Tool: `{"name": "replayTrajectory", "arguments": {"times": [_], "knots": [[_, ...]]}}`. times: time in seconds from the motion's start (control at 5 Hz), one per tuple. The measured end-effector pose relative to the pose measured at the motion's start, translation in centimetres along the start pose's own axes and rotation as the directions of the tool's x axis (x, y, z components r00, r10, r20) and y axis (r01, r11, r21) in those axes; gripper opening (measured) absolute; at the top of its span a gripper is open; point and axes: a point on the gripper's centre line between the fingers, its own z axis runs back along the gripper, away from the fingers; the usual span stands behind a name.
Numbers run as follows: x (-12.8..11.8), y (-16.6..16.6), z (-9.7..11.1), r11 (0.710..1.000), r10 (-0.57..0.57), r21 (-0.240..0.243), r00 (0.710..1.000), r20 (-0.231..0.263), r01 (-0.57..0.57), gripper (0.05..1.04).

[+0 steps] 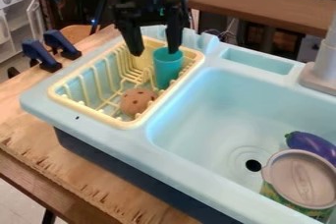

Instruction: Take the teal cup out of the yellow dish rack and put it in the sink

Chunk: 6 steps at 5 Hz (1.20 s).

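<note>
Black two-finger pincer point(154, 53): fingers apart, over pale-yellow wire-style dish rack point(89, 112). Tall teal cylindrical cup point(169, 68): upright in rack, below one fingertip; contact unclear. Round brown dark-spotted toy point(136, 102): in rack, nearer camera than pincer.

The wooden worktop point(39, 137) bears a pale blue toy sink point(98, 137) with a dark base; two dark blue clamps point(41, 56) sit at its far left edge.

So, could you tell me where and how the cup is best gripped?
Probably by its rim, from straight above: the cup stands upright in the rack, wider at the top, while the rack's sides crowd its lower part.
</note>
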Motion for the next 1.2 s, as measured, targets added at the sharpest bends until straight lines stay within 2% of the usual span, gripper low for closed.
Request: {"name": "replayTrajectory", "arguments": {"times": [0.2, 0.4, 0.8, 1.0, 1.2], "knots": [[-0.2, -0.5, -0.2, 1.000, -0.007, 0.008, 1.000, -0.011, 0.007, 0.989], [-0.3, -0.4, -1.1, 1.000, 0.006, 0.022, 0.999, -0.037, -0.005, 0.931], [-0.8, 1.8, -2.1, 0.995, 0.089, 0.042, 0.994, -0.069, -0.087, 0.432], [-1.0, 1.7, -2.1, 0.995, 0.088, 0.042, 0.993, -0.080, -0.085, 0.267], [-0.8, 0.1, -1.0, 0.998, 0.046, 0.043, 0.996, -0.075, -0.042, 0.143]]}}
